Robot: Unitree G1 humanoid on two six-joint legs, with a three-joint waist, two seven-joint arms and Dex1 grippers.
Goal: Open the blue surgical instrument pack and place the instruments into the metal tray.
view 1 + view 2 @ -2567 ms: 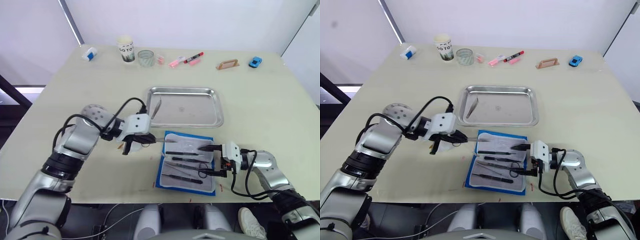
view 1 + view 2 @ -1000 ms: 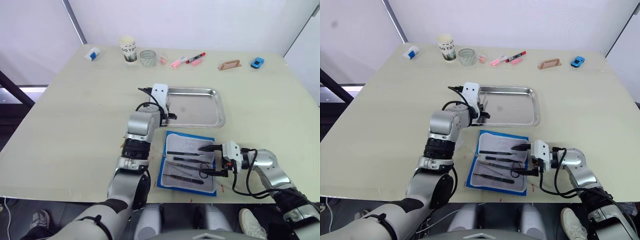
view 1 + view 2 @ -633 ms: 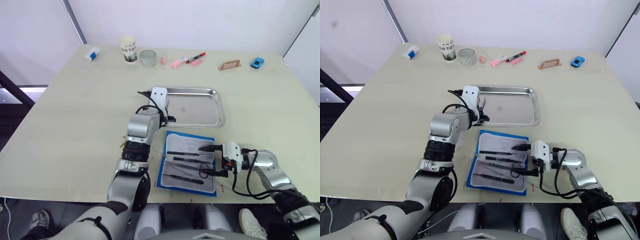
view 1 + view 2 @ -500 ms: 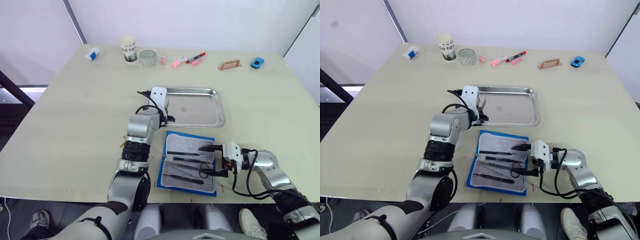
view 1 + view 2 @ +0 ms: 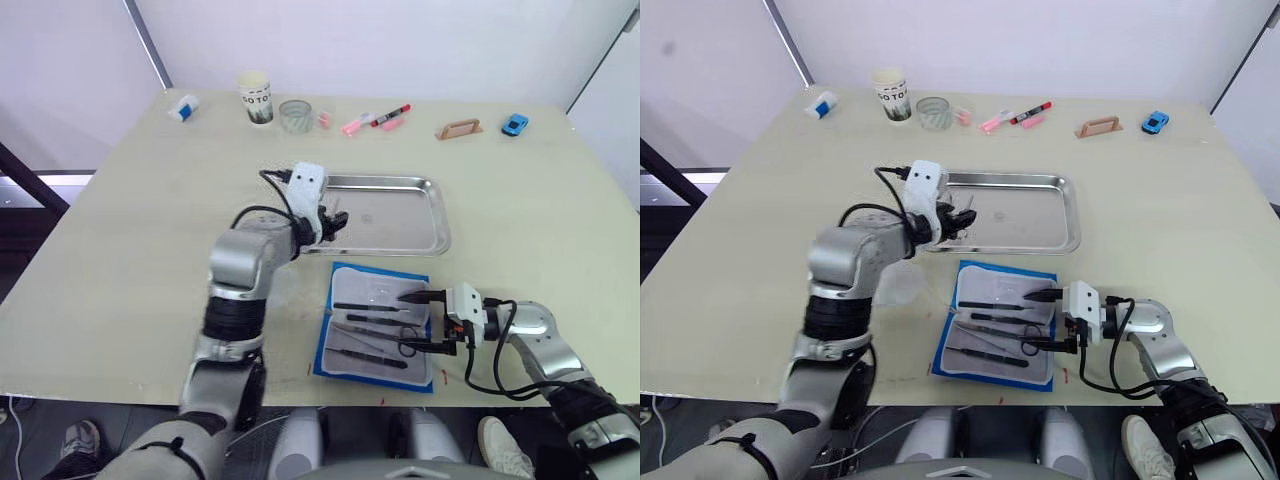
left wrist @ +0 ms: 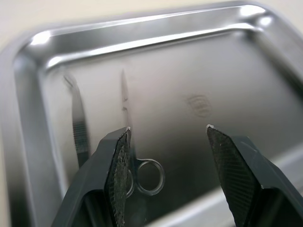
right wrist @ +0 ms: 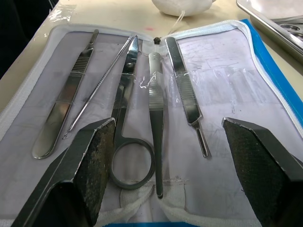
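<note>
The left gripper (image 6: 166,137) hangs wide and empty over the metal tray (image 5: 425,215), with scissors (image 6: 135,158) and forceps (image 6: 79,127) lying in the tray just below it. The right gripper (image 7: 168,156) is spread wide beside the open blue surgical instrument pack (image 5: 375,325), its remaining instruments (image 7: 154,104) straight ahead

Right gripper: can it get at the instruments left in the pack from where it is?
Probably yes. The right gripper is open at the edge of the opened pack, with the instruments lying uncovered ahead of its fingers.
</note>
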